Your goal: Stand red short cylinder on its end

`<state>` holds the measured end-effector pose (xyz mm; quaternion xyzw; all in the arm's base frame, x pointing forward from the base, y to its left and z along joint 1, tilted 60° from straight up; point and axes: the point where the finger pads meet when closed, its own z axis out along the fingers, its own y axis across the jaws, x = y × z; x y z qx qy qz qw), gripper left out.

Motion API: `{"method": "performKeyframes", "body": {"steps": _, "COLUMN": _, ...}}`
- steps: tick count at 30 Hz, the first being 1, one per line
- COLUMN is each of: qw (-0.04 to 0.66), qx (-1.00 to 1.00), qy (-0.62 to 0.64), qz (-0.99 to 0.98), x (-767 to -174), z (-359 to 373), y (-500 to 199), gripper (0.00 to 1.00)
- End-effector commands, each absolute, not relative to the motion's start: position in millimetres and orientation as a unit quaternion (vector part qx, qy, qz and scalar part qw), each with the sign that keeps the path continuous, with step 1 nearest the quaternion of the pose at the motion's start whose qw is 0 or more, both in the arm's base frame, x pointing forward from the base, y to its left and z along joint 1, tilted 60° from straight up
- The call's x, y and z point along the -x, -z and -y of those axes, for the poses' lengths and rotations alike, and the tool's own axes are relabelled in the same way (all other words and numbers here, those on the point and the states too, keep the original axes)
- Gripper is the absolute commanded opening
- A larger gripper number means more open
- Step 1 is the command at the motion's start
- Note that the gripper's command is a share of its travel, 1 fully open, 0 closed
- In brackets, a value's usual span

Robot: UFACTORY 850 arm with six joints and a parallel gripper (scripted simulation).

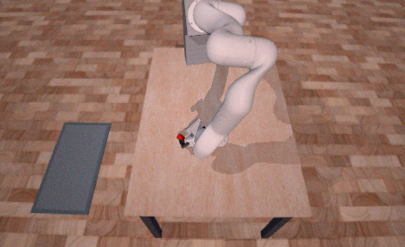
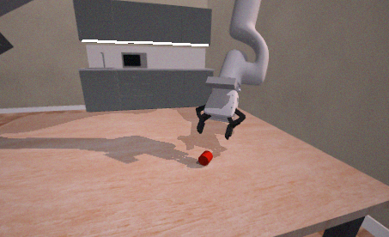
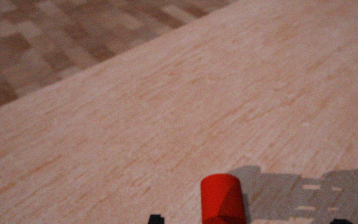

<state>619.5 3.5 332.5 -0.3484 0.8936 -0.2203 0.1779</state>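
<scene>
The red short cylinder [image 1: 180, 136] [image 2: 205, 158] [image 3: 222, 199] lies on its side on the wooden table [image 1: 171, 188] [image 2: 112, 197] [image 3: 180, 125]. My gripper [image 2: 215, 130] is open and empty. It hangs tilted a little above the table, just behind and above the cylinder, not touching it. In the top view the gripper [image 1: 185, 141] sits right beside the cylinder, partly hidden under the arm. In the wrist view only the dark fingertips show at the bottom edge, with the cylinder between them and ahead.
A grey mat [image 1: 72, 166] lies on the floor left of the table. The robot base [image 1: 198, 45] stands at the table's far edge. Grey cabinets [image 2: 147, 86] stand behind the table. The table's left edge [image 3: 105, 65] runs across the wrist view.
</scene>
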Motion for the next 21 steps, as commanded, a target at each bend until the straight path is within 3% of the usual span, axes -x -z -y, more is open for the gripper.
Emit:
{"method": "performKeyframes", "body": {"steps": 1, "qw": 0.177, "qx": 0.348, "qy": 0.219, "qz": -0.894, "x": -623, "z": -4, "y": -332, "gripper": 1.00}}
{"method": "performKeyframes", "body": {"steps": 21, "qw": 0.177, "qx": 0.348, "qy": 0.219, "qz": -0.894, "x": -639, "z": 5, "y": -303, "gripper": 1.00}}
